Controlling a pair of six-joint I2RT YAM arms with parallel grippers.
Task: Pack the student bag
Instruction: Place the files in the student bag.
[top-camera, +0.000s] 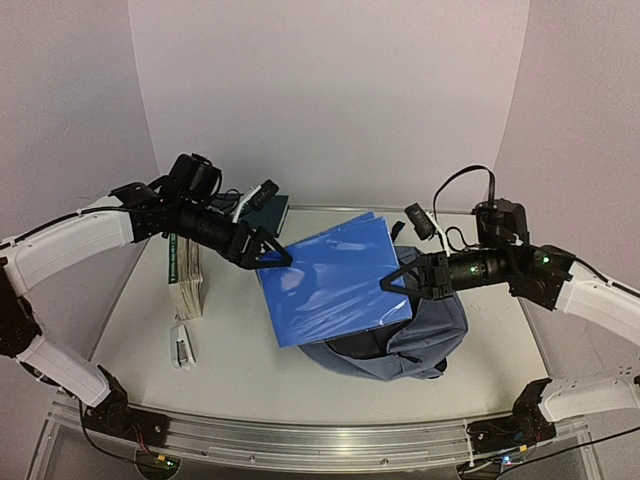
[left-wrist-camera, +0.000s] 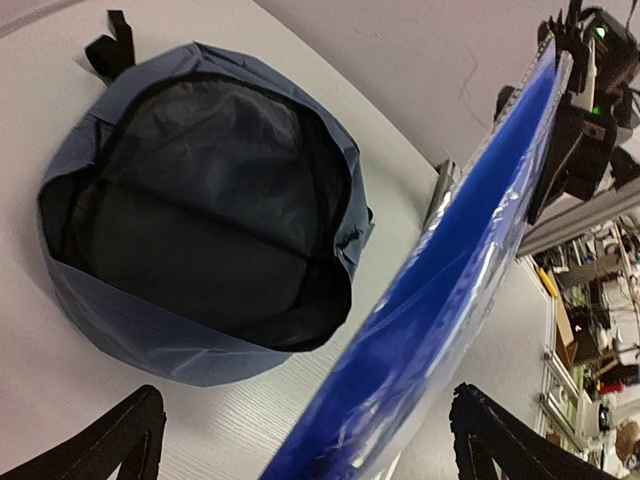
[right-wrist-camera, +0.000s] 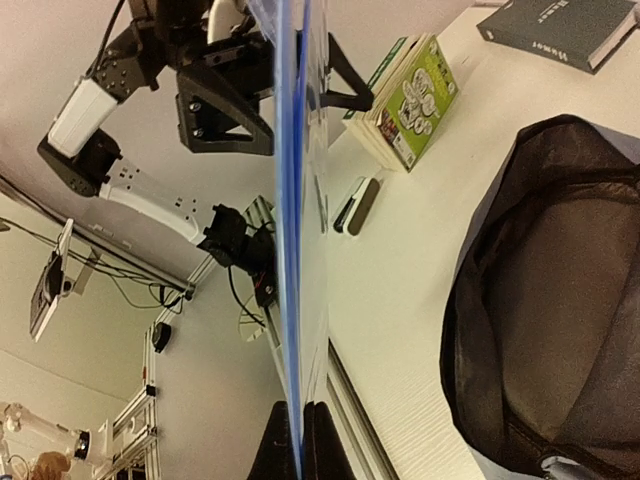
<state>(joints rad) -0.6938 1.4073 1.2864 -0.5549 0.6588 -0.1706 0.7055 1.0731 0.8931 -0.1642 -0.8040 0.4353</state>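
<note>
Right fingers (right-wrist-camera: 322, 445) pinched flat on the edge of the blue folder (top-camera: 330, 285), bottom centre of the right wrist view. The right gripper (top-camera: 400, 280) carries it alone. Left fingers (left-wrist-camera: 125, 440) spread wide in the bottom corners of the left wrist view, one each side of the folder; no contact visible.

Student bag (top-camera: 440, 325) lies centre-right in the top view, partly under the folder. Its mouth gapes and the dark lining shows, upper left of the left wrist view. Book stack (top-camera: 185, 280) at left, dark book (top-camera: 270, 210) upper middle, small white-and-dark item (top-camera: 182, 348) lower left.

Step judged: feed the folder into the bag. The folder hangs above the opening, held by one side only, so it will likely sag or swing.

To do it well:
- The left gripper (top-camera: 275, 255) should back off to the left without clipping the folder.
- The right should tip the free edge down toward the mouth.
- That edge should go inside the near rim, not on top of the fabric.
- Release only once the lining takes the weight.

Risk: soft rim folds in and blocks entry.
</note>
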